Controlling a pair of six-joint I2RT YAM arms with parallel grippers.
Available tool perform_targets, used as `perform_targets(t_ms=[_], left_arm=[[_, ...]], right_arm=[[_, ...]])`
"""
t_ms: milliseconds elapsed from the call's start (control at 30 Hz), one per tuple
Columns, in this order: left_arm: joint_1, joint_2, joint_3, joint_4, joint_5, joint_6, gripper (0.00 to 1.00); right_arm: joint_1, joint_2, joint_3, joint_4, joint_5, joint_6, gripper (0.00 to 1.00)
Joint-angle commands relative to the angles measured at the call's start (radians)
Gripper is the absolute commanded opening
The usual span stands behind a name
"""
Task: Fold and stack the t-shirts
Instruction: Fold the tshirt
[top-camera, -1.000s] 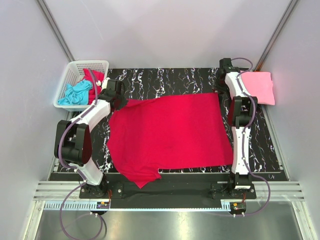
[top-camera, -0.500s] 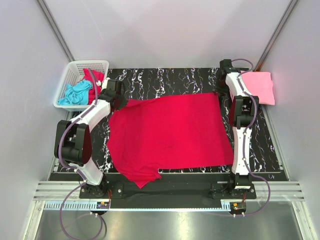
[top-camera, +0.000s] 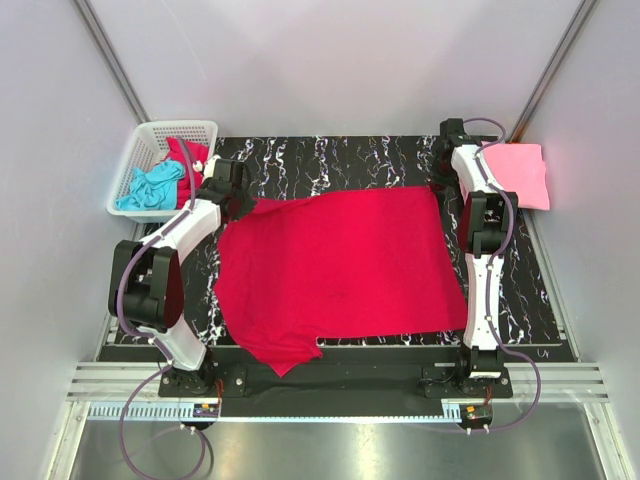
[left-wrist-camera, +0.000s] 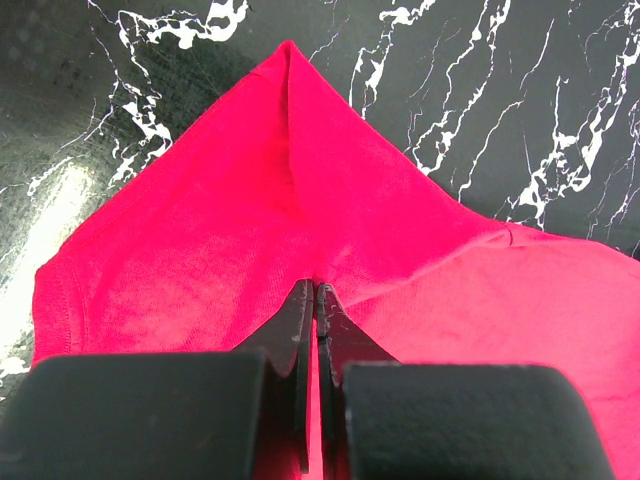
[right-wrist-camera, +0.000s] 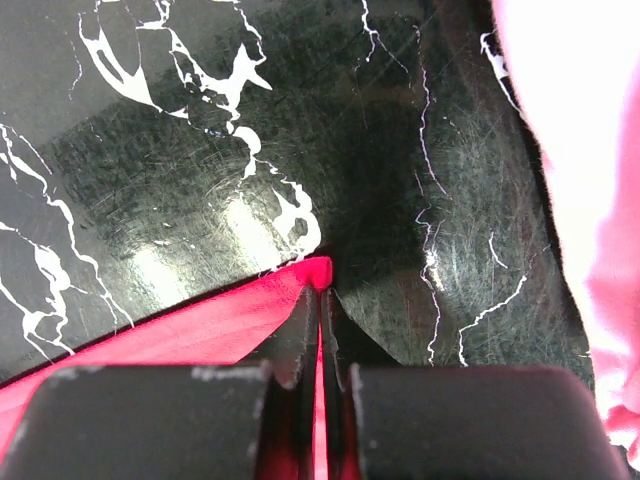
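The work surface is a black table (top-camera: 340, 160) veined with white; it is enclosed by plain pale walls (top-camera: 330, 60) at the back and both sides, and a metal rail (top-camera: 340, 385) is fitted along the near edge. Four shirts, one basket and two arms are counted. One crimson t-shirt (top-camera: 340, 265) is spread flat across the middle of the table, between the arms; one pink t-shirt (top-camera: 520, 172) is laid folded at the far right corner, just beside the right arm; one turquoise t-shirt (top-camera: 150, 187) and one red t-shirt (top-camera: 185, 152) are bundled in the white lattice basket (top-camera: 150, 130) at the far left corner. The left gripper (left-wrist-camera: 315, 290) is closed, and a raised peak of crimson fabric at the shirt's far left edge is pinched between its fingers; the right gripper (right-wrist-camera: 322, 295) is likewise closed, and the shirt's far right corner is clamped between its fingers, low against the table.
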Motion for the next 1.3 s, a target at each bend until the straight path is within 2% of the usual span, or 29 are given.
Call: perform_targets(t_ms=[0, 167, 433, 733, 1000, 1267], left_arm=[[0.001, -0.047, 0.011, 0.016, -0.002, 0.017, 0.00], [0.001, -0.067, 0.008, 0.016, 0.002, 0.015, 0.00], [0.001, -0.139, 0.026, -0.003, -0.016, 0.015, 0.00], [0.000, -0.303, 0.005, -0.066, -0.034, 0.011, 0.00], [0.000, -0.475, -0.066, -0.162, -0.039, 0.002, 0.00], [-0.018, -0.607, -0.211, -0.265, -0.012, -0.028, 0.00]], right_arm=[[0.003, -0.004, 0.020, -0.029, -0.008, -0.017, 0.00], [0.003, -0.067, -0.046, -0.024, 0.015, -0.026, 0.00], [0.003, -0.266, -0.192, -0.009, 0.038, -0.034, 0.00], [0.003, -0.457, -0.365, 0.023, 0.012, -0.014, 0.00], [0.004, -0.671, -0.653, 0.068, -0.064, 0.014, 0.00], [0.052, -0.869, -0.971, 0.109, -0.080, 0.066, 0.00]])
